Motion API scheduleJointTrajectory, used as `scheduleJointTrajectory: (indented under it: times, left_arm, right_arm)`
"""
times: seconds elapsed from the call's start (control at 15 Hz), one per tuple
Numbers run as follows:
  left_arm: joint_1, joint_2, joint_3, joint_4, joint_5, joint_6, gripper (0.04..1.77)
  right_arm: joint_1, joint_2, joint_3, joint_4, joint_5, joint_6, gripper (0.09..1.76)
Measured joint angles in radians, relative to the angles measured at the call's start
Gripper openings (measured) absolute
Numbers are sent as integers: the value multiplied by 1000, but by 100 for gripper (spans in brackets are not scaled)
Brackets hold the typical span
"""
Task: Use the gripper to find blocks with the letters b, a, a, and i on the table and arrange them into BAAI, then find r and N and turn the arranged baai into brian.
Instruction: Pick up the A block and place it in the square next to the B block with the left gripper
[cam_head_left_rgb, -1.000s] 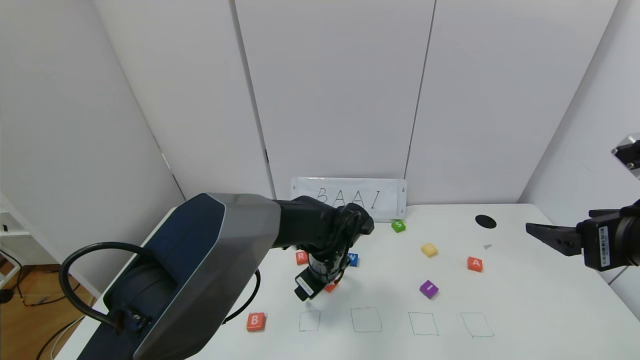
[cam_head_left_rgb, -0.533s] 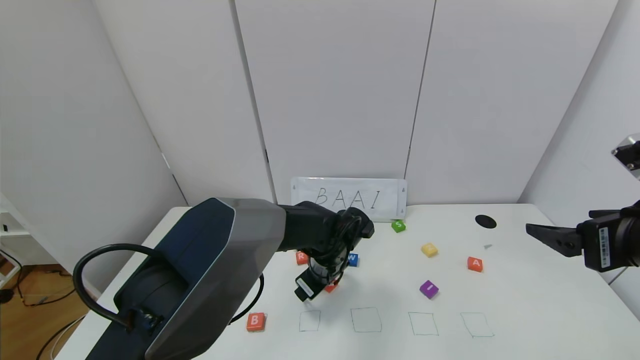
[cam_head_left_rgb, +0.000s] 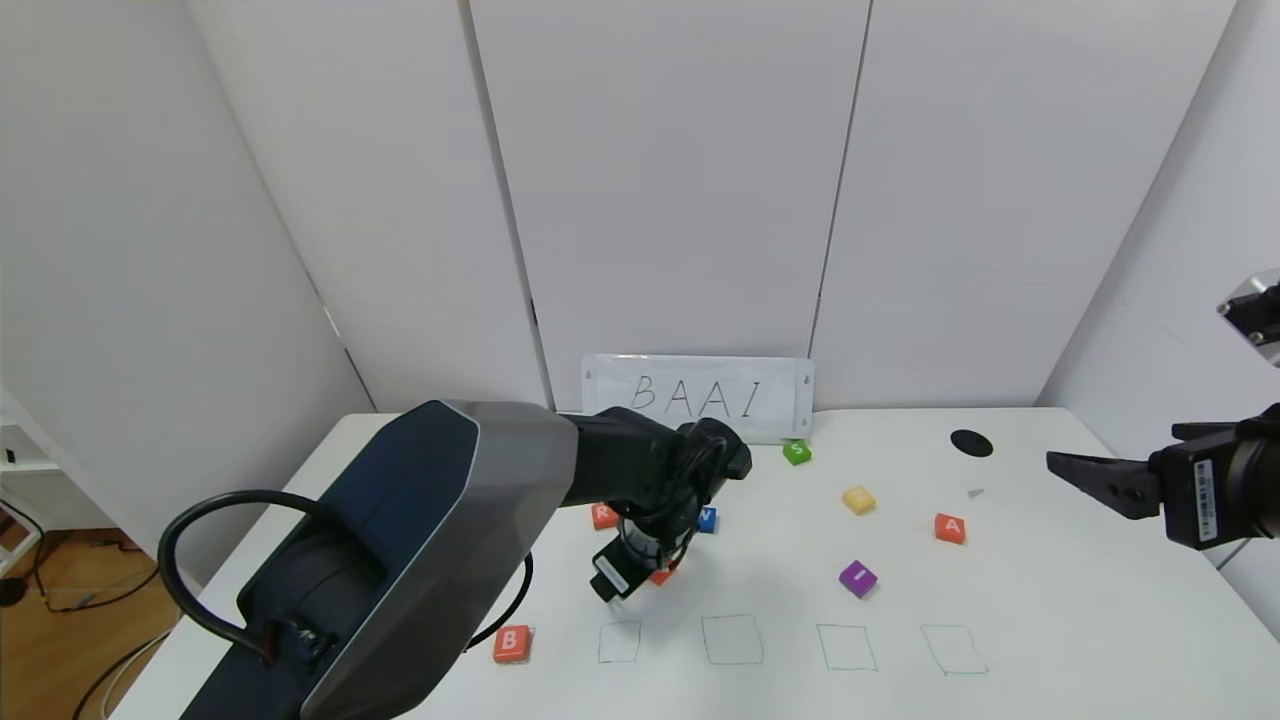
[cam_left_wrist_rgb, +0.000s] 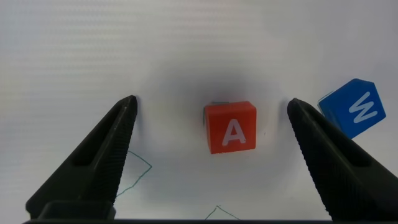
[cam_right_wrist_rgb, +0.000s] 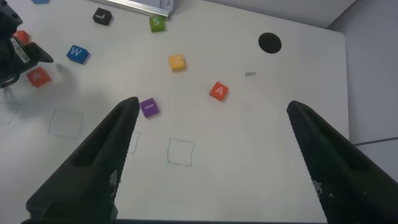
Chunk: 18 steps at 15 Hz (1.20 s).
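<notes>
My left gripper (cam_left_wrist_rgb: 211, 102) is open and points down at the table (cam_head_left_rgb: 1050, 600). An orange-red A block (cam_left_wrist_rgb: 231, 127) sits on the table between its fingers, touching neither. In the head view the wrist hides most of this A (cam_head_left_rgb: 661, 576). The B block (cam_head_left_rgb: 511, 643) lies at the front left, the second A (cam_head_left_rgb: 950, 528) at the right, the purple I (cam_head_left_rgb: 857, 578) in the middle. The r (cam_head_left_rgb: 603, 516) sits behind the left wrist. My right gripper (cam_head_left_rgb: 1052, 462) hangs open at the right edge, holding nothing. I can read an N on no block.
A blue W block (cam_left_wrist_rgb: 354, 109) lies close beside one left finger. A green S (cam_head_left_rgb: 797, 452) and a yellow block (cam_head_left_rgb: 858, 499) sit farther back. Several green squares (cam_head_left_rgb: 732, 640) line the front. A BAAI sign (cam_head_left_rgb: 700, 397) leans on the wall, near a black hole (cam_head_left_rgb: 971, 442).
The left arm's upper body has swung a little to the right while its gripper stays over the A block. The right gripper has edged slightly left.
</notes>
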Motion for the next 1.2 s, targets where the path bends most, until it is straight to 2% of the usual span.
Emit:
scheduleJointTrajectory:
  times: [0.13, 0.4, 0.93, 1.07, 1.2]
  left_arm:
    - [-2, 4, 0, -1, 8, 3, 172]
    - [-17, 14, -1, -1, 65, 6, 172]
    - [-44, -9, -5, 30, 77, 1, 172]
    - [-55, -11, -5, 35, 119, 2, 172]
    - [-59, -8, -4, 32, 135, 4, 172]
  right_arm:
    - [3, -3, 0, 0, 0, 0, 171]
    - [5, -7, 1, 0, 0, 0, 171]
    - [7, -18, 1, 3, 1, -1, 171]
    - [14, -26, 1, 6, 1, -1, 171]
    - [24, -33, 4, 6, 0, -1, 171]
